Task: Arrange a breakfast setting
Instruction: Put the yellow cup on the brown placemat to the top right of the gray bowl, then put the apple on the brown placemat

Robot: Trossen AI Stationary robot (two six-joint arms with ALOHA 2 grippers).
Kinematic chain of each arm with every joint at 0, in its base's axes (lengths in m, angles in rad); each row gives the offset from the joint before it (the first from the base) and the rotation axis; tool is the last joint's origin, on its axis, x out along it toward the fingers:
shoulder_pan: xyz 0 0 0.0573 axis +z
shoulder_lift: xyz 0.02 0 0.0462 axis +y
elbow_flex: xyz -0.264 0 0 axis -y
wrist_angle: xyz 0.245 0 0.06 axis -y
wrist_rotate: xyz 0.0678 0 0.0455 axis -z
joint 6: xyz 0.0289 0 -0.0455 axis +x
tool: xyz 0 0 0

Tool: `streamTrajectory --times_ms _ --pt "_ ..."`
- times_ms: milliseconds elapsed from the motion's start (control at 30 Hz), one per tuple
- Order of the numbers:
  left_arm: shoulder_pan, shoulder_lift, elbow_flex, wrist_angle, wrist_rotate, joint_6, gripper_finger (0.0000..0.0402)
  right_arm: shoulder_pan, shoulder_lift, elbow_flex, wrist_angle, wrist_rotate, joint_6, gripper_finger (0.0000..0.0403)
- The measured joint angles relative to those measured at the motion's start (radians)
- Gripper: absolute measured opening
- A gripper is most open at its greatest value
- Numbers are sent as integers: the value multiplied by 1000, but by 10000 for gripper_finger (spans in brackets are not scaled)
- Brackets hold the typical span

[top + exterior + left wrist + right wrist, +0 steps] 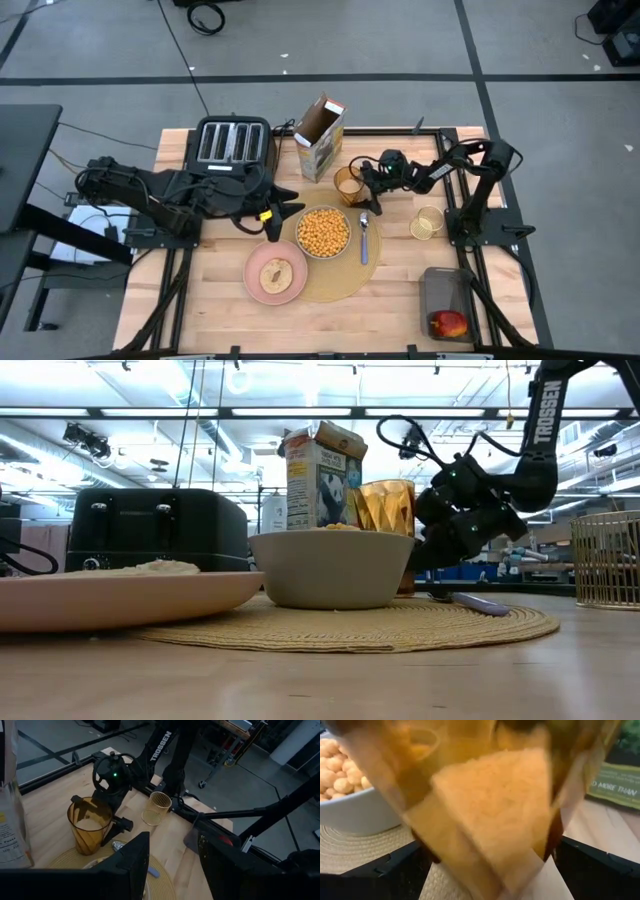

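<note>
The tan placemat [340, 285] carries the pale grey bowl [323, 232] full of cereal, with the metal spoon [364, 238] to its right. The pink plate [262, 290] with the round bread piece [276, 272] overlaps the mat's left edge. The amber cup [346, 184] stands upright at the mat's far edge. My right gripper [360, 187] is open, reaching in from the right with one finger on each side of the cup [89, 827]. My left gripper [296, 210] hovers open and empty above the table, left of the bowl. The red apple [449, 323] lies in a dark bin. My right gripper [100, 815] has its fingers [120, 824] level on either side of the amber cup's wall, coming from the table's right. The cup stands on its base. Whether the fingers touch the wall, I cannot tell.
A black toaster [232, 142] and an open cereal box [320, 135] stand at the far edge. A gold wire cup [427, 222] sits right of the mat. The dark bin [445, 295] is at the near right corner. Bare wood lies along the near edge.
</note>
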Motion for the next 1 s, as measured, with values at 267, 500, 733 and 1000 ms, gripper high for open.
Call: streamTrajectory --times_ms 267,500,733,1000 --pt "0 0 0 -9 0 -8 172 -5 -58 0 -99 -3 -6 400" --pt "0 0 0 -9 0 -14 172 -12 -159 0 -268 4 -33 400" --pt "0 0 0 -18 2 -19 172 -12 -294 0 -496 104 -59 400" --pt "0 0 0 -32 28 -19 172 -4 -503 8 -711 206 -11 390"
